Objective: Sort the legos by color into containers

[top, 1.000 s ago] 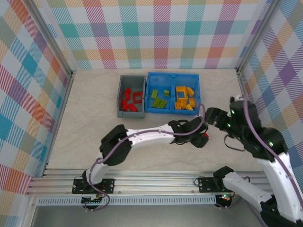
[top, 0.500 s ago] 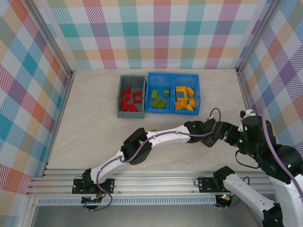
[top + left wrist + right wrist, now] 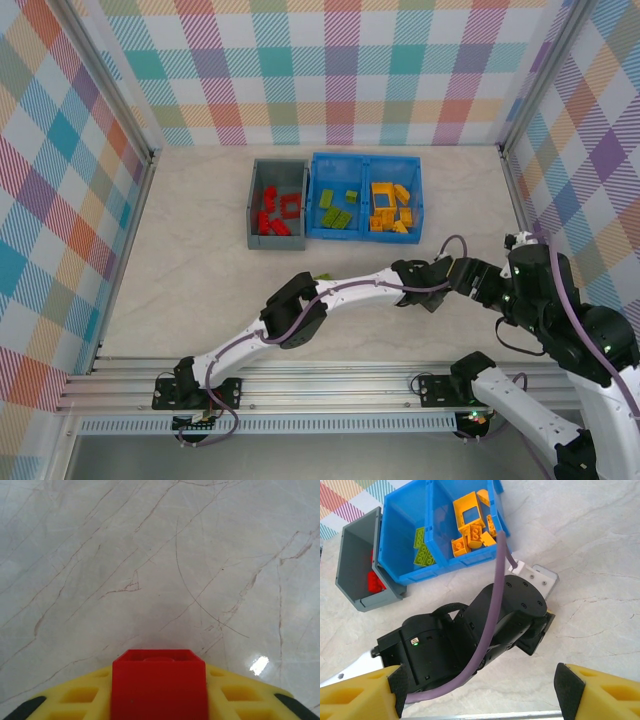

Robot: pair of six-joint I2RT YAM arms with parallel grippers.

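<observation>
A red lego [image 3: 158,666] sits between the yellow fingers [image 3: 80,697] of my left gripper [image 3: 158,690], which is shut on it just above the bare marble tabletop. My right gripper [image 3: 482,692] is open, its two pads far apart, and hovers over the left arm's black wrist [image 3: 510,615] at the right of the table. In the top view the right gripper [image 3: 480,282] overlaps the left arm's tip. At the back stand the grey bin [image 3: 252,210] holding red legos [image 3: 275,212] and the blue bin [image 3: 366,158] with green legos [image 3: 335,212] and yellow-orange legos [image 3: 390,210].
The left arm [image 3: 340,295] stretches across the table's front half from left to right. A bit of lime green [image 3: 322,277] shows at its elbow. Plaid walls close in the table, and a metal rail [image 3: 300,375] runs along the near edge.
The left arm reached further right, then closed on the red lego. The right arm drew back to the right and now sits just over the left wrist.
</observation>
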